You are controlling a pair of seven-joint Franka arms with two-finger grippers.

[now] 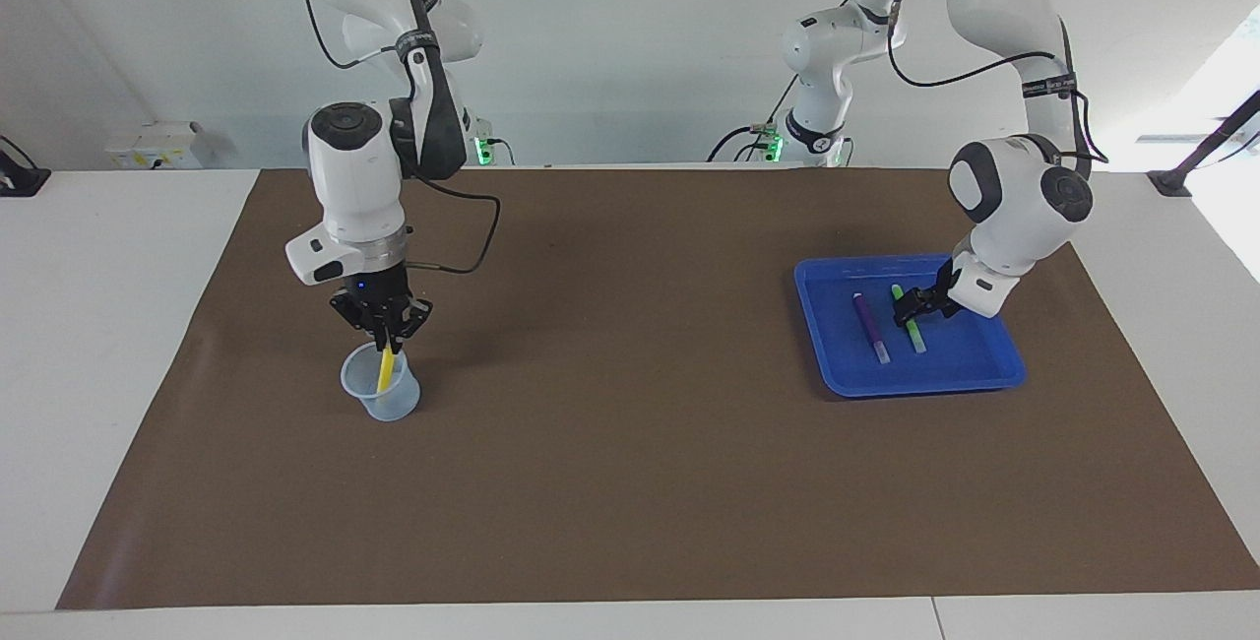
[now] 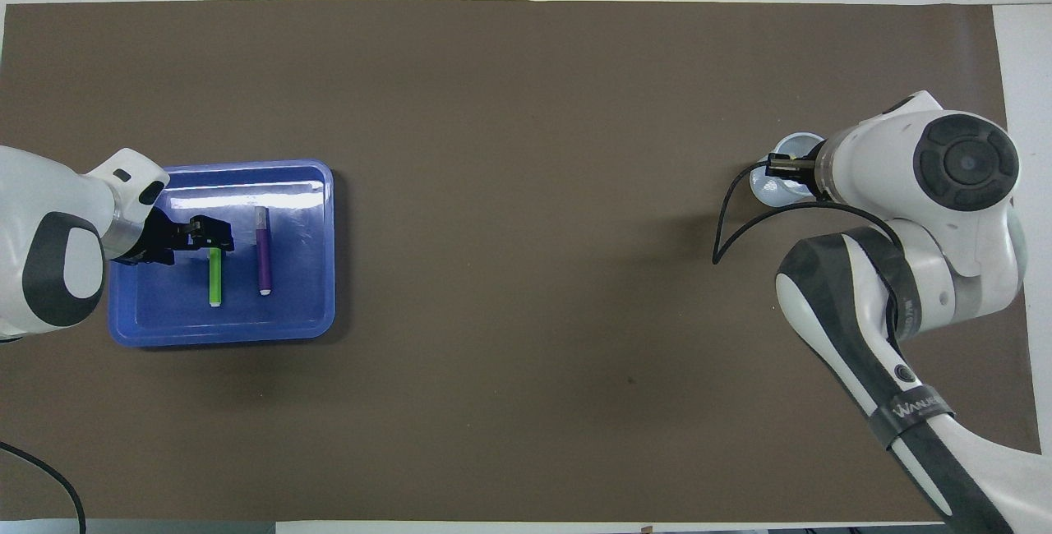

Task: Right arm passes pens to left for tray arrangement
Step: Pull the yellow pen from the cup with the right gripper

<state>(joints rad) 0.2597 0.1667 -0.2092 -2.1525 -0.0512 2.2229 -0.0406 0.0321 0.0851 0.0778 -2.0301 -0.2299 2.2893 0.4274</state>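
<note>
Left hand point(image 1: 913, 307) open, right hand point(image 1: 387, 337) pinched shut.

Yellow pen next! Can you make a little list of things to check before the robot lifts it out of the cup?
1. Right gripper shut on the yellow pen: ok.
2. Yellow pen in the clear cup, not yet lifted: ok.
3. Purple pen lying in the blue tray: ok.
4. Green pen lying in the tray beside the purple one: ok.
5. Left gripper over the green pen, open, let go: ok.
6. Left gripper ready to take the handover: not ok, it is over the tray.
</note>
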